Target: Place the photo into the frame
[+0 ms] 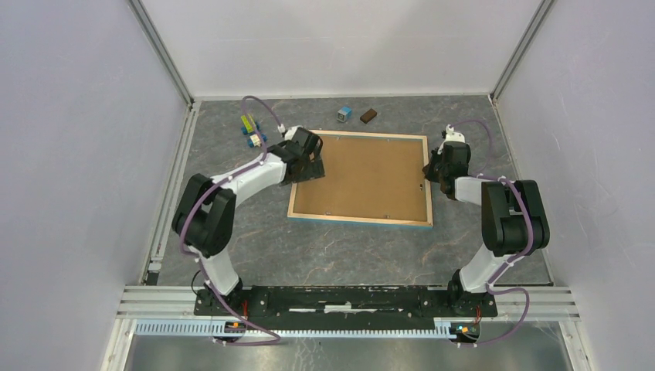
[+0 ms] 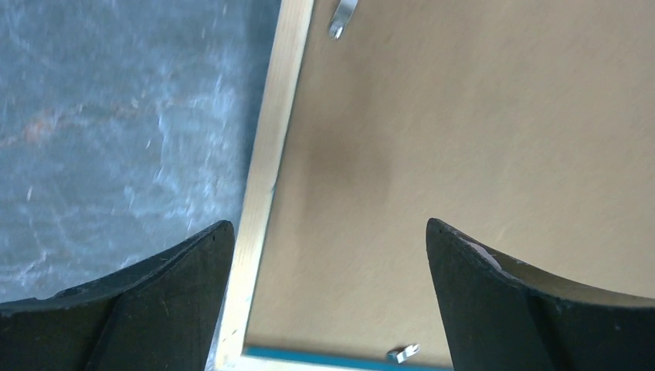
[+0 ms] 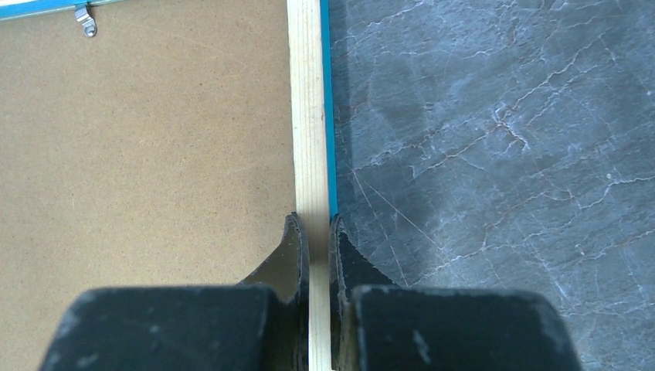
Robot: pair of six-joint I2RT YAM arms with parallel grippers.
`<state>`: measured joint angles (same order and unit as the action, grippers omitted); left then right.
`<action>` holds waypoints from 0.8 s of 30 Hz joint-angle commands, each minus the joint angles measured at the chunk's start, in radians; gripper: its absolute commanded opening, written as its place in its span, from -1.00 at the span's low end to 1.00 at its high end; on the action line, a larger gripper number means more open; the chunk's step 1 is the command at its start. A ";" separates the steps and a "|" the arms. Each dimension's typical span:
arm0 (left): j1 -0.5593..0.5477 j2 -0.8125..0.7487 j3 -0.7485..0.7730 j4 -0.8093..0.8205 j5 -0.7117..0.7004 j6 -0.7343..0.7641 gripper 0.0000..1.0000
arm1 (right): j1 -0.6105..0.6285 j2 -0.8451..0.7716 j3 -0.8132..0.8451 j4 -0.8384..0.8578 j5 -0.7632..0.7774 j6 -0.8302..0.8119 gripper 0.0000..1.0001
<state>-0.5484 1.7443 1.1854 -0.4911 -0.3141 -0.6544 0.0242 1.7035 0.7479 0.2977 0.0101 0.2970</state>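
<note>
Since its two fingers are drawn in to a sliver on either side of the wooden rail, the right hand [image 3: 318, 232] has the frame [image 3: 307, 116] pinched by its right-hand side. One finger sits on the inner side next to the backing board [image 3: 154, 170] and the other on the outer blue edge. Such a grip looks meant to steady or tip up that side. Across the frame, the left hand [image 2: 328, 230] is spread wide and holds nothing. It straddles the left rail, one finger over the desk [image 2: 116, 116] and the other over the board, probably so it can close on that edge.

The frame lies flat near the middle of the desk, wood back up and blue face down, with the brown board seated in it and small metal tabs [image 3: 85, 22] at the rim. To my eye the board must come out before any print goes in. The photo appears in none of the views, so I cannot tell where it is. A few small blocks [image 1: 344, 114] lie beyond the frame's far edge, apart from it.
</note>
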 commanded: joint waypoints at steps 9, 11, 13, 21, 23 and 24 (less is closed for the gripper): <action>0.079 0.254 0.333 -0.033 -0.053 0.066 0.71 | -0.012 0.010 -0.033 -0.079 -0.008 -0.044 -1.00; 0.079 0.277 0.347 -0.033 -0.079 0.057 0.71 | -0.013 0.026 -0.018 -0.092 -0.008 -0.045 -1.00; 0.080 0.296 0.355 -0.027 -0.097 0.052 0.71 | -0.015 0.033 -0.012 -0.099 -0.007 -0.045 -1.00; 0.090 0.353 0.370 0.003 -0.102 0.037 0.45 | -0.019 0.034 -0.011 -0.095 -0.008 -0.043 -1.00; 0.093 0.360 0.374 0.003 -0.105 0.039 0.36 | -0.019 0.037 -0.009 -0.095 -0.037 -0.042 -1.00; 0.094 0.362 0.377 -0.002 -0.109 0.039 0.33 | -0.019 0.039 -0.009 -0.096 -0.040 -0.041 -1.00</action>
<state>-0.4660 2.0853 1.5276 -0.5140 -0.3862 -0.6262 0.0174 1.7031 0.7460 0.3016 -0.0147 0.2810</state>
